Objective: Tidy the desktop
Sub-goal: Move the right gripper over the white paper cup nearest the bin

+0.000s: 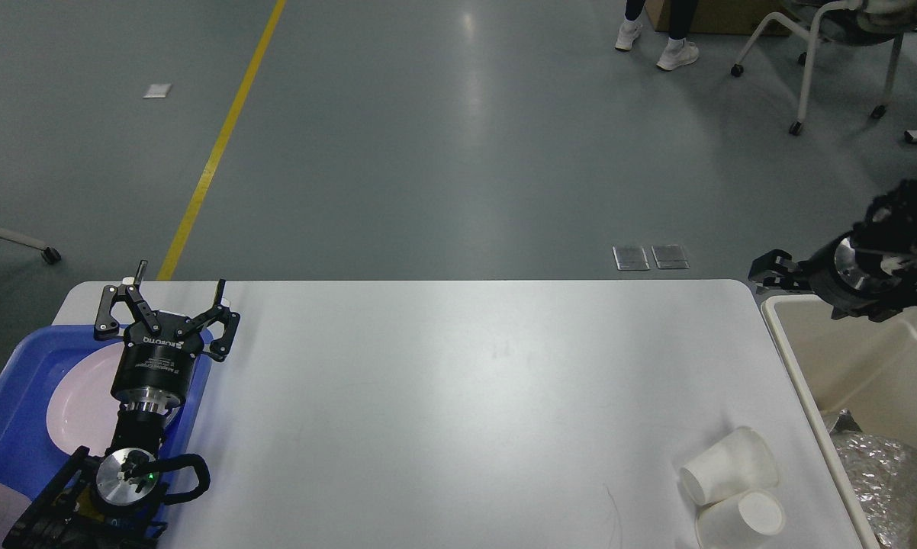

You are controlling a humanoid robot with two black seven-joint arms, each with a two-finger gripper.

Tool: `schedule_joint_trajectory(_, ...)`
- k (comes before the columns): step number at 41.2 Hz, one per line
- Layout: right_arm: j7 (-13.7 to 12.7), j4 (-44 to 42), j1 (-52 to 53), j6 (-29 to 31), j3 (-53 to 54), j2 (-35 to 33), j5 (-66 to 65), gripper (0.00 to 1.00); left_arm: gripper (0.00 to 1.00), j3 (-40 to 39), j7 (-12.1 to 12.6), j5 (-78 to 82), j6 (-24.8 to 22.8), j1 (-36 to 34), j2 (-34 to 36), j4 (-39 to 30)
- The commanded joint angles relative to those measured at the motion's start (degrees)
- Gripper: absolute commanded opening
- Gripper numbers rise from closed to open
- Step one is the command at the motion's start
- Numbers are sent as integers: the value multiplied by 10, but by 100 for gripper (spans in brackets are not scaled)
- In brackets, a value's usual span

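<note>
Here the big white bench (458, 396) fills the middle. Two white paper cups (729, 467) lie tipped over, touching, near its right front corner. The left gripper (176, 293) hangs over a blue tray (16, 412) with a pink plate (85, 396), its fingers wide apart. The right gripper (767, 268) is above the beige bin (794, 358); I cannot tell how its fingers stand.
</note>
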Motion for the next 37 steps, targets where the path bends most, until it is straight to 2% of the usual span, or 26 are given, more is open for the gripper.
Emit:
schedule_joint_trajectory(1, -1, 53, 117, 102, -19, 58, 3, 100, 96, 0, 0, 0, -1, 0, 0, 0)
schedule_joint_trajectory(6, -1, 82, 194, 175, -15, 105, 8, 100, 96, -1, 0, 0, 0, 0, 0, 0)
schedule_joint_trajectory(11, -1, 139, 271, 209, -11, 144, 9, 100, 96, 0, 0, 0, 0, 0, 0, 0)
schedule_joint_trajectory(18, -1, 266, 384, 207, -6, 147, 10, 100, 96, 0, 0, 0, 0, 0, 0, 0)
schedule_joint_trajectory(24, -1, 347, 431, 205, -2, 128, 12, 100, 96, 0, 0, 0, 0, 0, 0, 0)
schedule_joint_trajectory(37, -1, 363, 432, 197, -4, 114, 31, 100, 96, -1, 0, 0, 0, 0, 0, 0)
